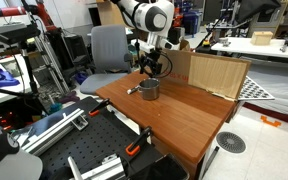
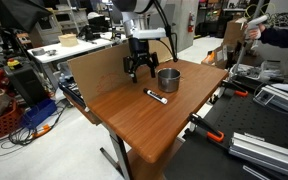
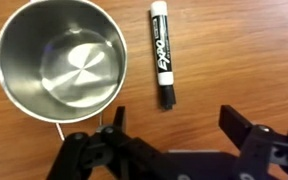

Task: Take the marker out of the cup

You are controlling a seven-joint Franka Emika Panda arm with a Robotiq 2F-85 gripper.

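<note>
The gripper [image 3: 172, 130] is being held wide open and empty, touching nothing, near the marker [image 3: 160, 55] lying beside the cup [image 3: 24, 45].

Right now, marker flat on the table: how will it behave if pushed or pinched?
The marker looks round-barrelled, so a sideways push would probably roll it across the wooden table. It looks rigid and light, likely lifting without bending. Its glossy barrel may slip between the fingers unless pinched squarely.

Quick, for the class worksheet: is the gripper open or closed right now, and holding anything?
Gripper: open, holding nothing; the marker lies on the table beside the cup.
</note>
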